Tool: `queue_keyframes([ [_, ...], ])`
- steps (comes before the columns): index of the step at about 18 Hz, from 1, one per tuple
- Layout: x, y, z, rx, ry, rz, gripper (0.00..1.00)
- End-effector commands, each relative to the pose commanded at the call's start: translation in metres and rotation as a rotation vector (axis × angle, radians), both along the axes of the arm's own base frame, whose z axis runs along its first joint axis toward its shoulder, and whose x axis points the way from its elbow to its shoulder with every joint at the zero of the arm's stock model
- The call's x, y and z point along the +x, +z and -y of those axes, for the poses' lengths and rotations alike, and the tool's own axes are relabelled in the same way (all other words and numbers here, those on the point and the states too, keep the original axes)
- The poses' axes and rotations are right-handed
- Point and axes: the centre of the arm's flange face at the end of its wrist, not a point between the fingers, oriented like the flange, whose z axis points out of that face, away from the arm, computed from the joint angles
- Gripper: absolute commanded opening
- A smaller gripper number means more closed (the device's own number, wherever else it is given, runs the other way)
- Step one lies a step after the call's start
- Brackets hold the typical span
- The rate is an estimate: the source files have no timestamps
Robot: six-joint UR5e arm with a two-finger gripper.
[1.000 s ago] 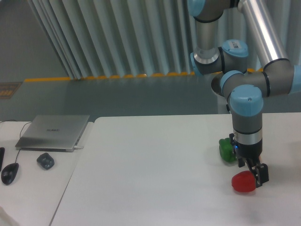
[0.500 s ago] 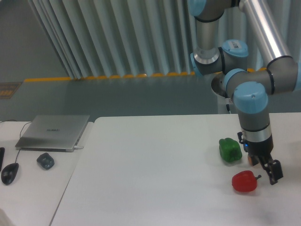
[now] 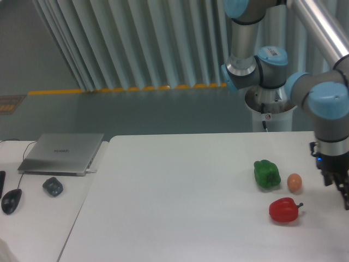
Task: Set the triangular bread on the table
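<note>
Gripper (image 3: 346,201) cut off at bench (image 3: 174,207) right edge, state unclear; egg (image 3: 294,183), green pepper (image 3: 266,174), red pepper (image 3: 283,210) nearby.

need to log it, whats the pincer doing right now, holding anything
Pincer: at the right frame edge, partly cut off; open or closed cannot be told, and nothing is visibly held.

My arm (image 3: 256,52): silver-grey tubular links, light-blue caps on round grey joint housings. One cap carries a small white label with dark print, unreadable. A thin dark cable hangs beneath the pale base. My wrist section is grey above a black end.
</note>
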Motion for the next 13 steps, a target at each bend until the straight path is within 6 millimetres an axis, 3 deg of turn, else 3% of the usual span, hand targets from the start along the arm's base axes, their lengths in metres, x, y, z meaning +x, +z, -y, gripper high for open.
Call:
queue_keyframes([
  [9, -0.047, -0.006, 0.045, 0.01, -0.044, -0.021, 1.0],
  [13, -0.07, -0.011, 0.082, 0.022, 0.022, -0.002, 1.0],
])
